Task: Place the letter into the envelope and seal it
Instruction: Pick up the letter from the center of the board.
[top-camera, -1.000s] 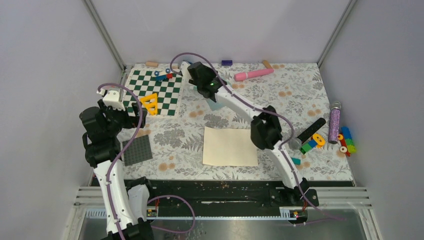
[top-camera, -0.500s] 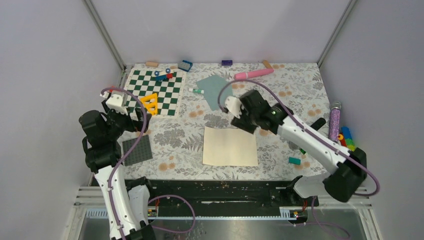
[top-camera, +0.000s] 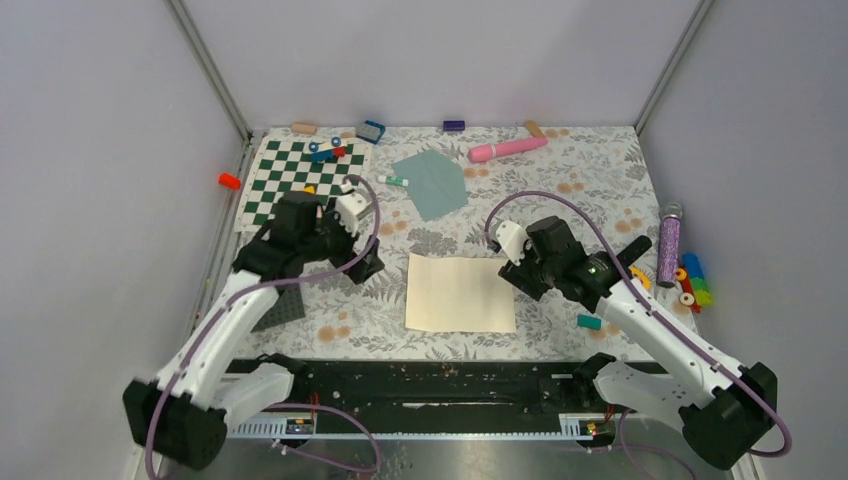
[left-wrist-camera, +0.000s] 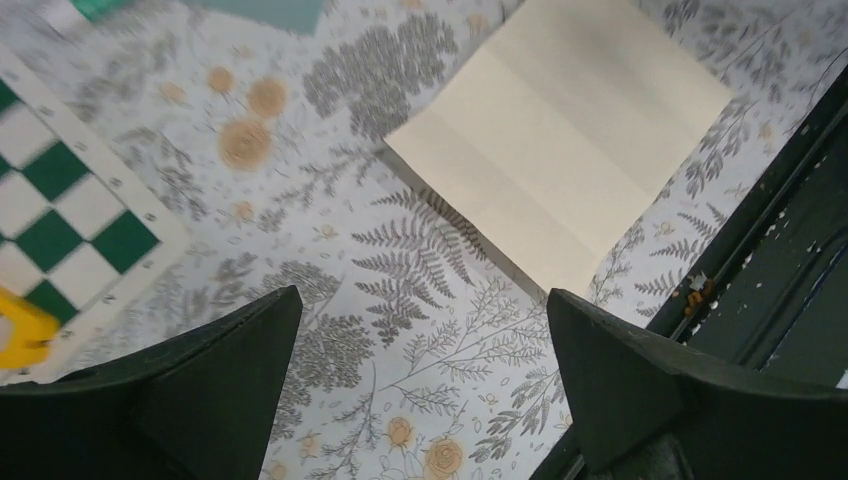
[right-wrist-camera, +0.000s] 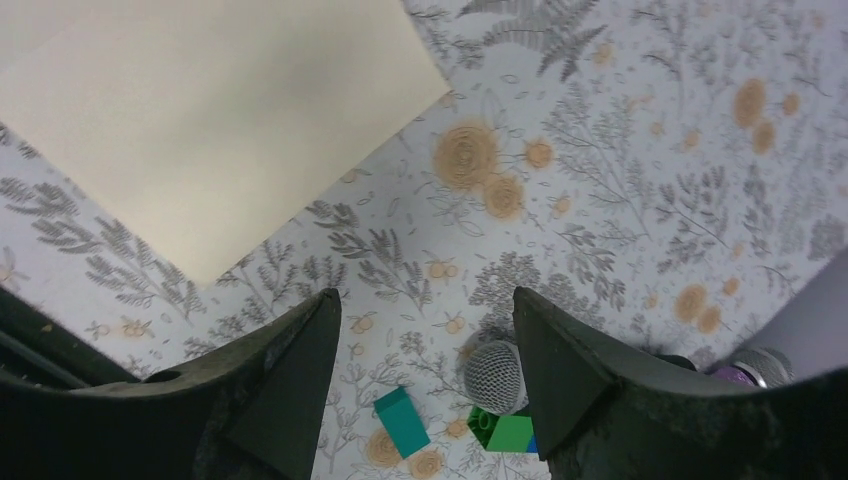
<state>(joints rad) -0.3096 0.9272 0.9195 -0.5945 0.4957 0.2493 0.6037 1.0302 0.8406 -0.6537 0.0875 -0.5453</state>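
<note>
Currently, the floral-patterned worktop (top-camera: 560, 190) is enclosed by plain lilac-grey walls (top-camera: 430, 60). The letter (top-camera: 460, 293) is laid flat near the front edge, the envelope (top-camera: 432, 184) farther back, well apart. On the left gripper (left-wrist-camera: 425, 310) the jaws are spread wide, on the right gripper (right-wrist-camera: 425, 310) parted; nothing is held.

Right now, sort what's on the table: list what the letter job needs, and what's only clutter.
Needed for the job:
letter
envelope

Just lying about:
chequered board
pink marker
glitter tube
toy bricks
blue block
</note>
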